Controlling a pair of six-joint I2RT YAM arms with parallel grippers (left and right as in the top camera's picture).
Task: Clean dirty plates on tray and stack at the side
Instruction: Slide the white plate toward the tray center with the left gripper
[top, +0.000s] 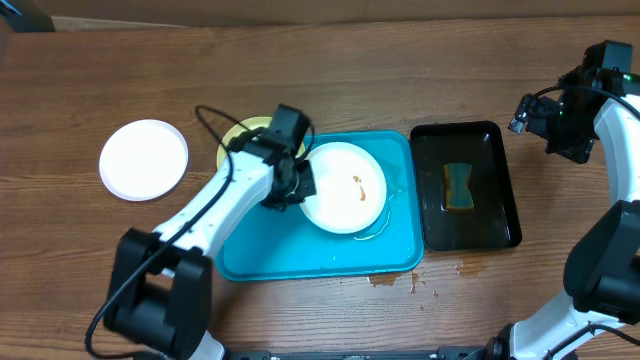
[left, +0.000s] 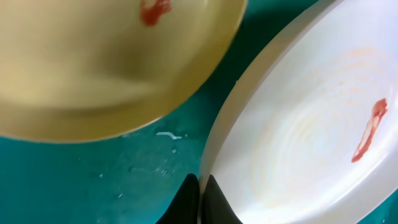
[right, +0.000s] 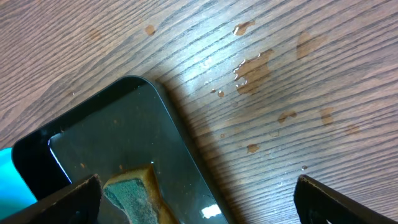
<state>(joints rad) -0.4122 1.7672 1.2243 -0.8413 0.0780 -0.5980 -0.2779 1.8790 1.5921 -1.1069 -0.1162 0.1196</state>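
Over the tray (top: 258, 255), the left gripper (top: 298, 187) is pinched on a white plate (top: 335, 203) by its rim, the right gripper (right: 199, 202) empty, jaws wide

A wooden table (top: 330, 70) fills nearly the whole scene, its medium-brown top streaked with darker grain that runs left to right. Soft, even light falls from above and casts only faint shadows on the boards. Toward the near edge, a little right of centre, small brownish wet spots (top: 390, 281) lie on the wood. In the right wrist view a scatter of droplets (right: 252, 68) glistens on the grain, the largest catching bright glints. At the far left corner a dark object (top: 25, 15) juts in, too cropped to identify. No wall, floor or window can be made out.
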